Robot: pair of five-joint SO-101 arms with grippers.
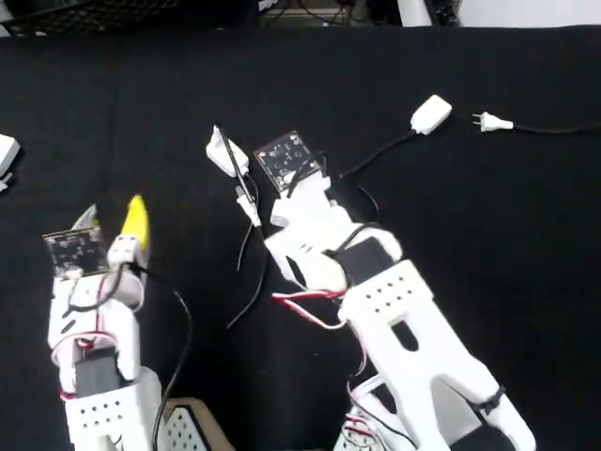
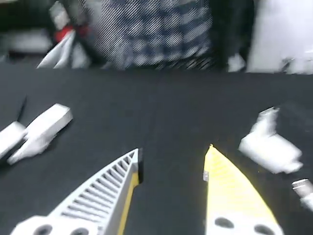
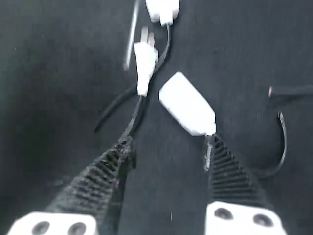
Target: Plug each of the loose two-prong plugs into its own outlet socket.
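While both arms are sitting at the black, cloth-like counter (image 1: pixel 526 282) in the high view, the right arm (image 1: pixel 394 310), built of white moulded plastic with red and black wires, is lying toward the middle. Its tip is sitting just beside a white wedge-shaped socket block (image 1: pixel 227 152) and a small white two-prong plug (image 1: pixel 249 207) on a thin black cable. Farther back, a rounded second socket (image 1: pixel 431 114) is lying on its own black cable, and a second plug (image 1: pixel 491 122) is lying near it but apart, its prongs pointing at it. The left arm (image 1: pixel 94 376) is standing at the lower left.

Seen from the left wrist, the left end effector (image 2: pixel 171 159) is standing partly open and gripping nothing. One finger is white ribbed plastic, the other yellow, and both are tapering to points.

Seen from the right wrist, the right end effector (image 3: pixel 167 142) is also partly open and holding nothing, its ribbed fingers looking dark. The socket block is lying just ahead, one corner lining up with a fingertip in this view. The two-prong plug is lying beside the block, its prongs pointing away from the end effector.
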